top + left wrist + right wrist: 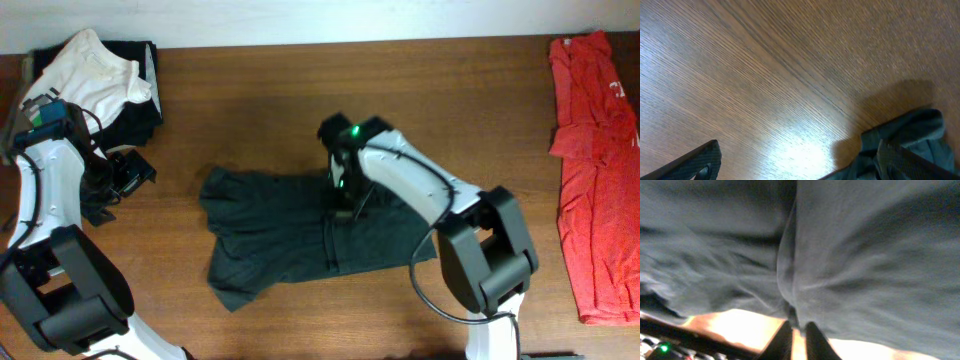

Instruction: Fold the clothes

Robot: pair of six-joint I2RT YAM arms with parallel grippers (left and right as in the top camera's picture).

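Note:
A dark, crumpled black T-shirt (280, 235) lies spread on the middle of the wooden table (250, 100). My right gripper (345, 208) points down onto its middle. In the right wrist view the grey-black fabric (865, 255) fills the frame, and the gripper (801, 335) has its two fingers almost together, starting to open. My left gripper (128, 178) hovers open left of the shirt's sleeve. In the left wrist view its fingers (695, 165) stand wide apart over bare wood, with the sleeve (910, 135) beside the right finger. A red T-shirt (598, 170) lies at the far right.
A white garment (95, 70) rests on a folded black pile (145, 110) at the back left corner. The table's back edge runs along the top of the overhead view. The red shirt stretches down the right edge.

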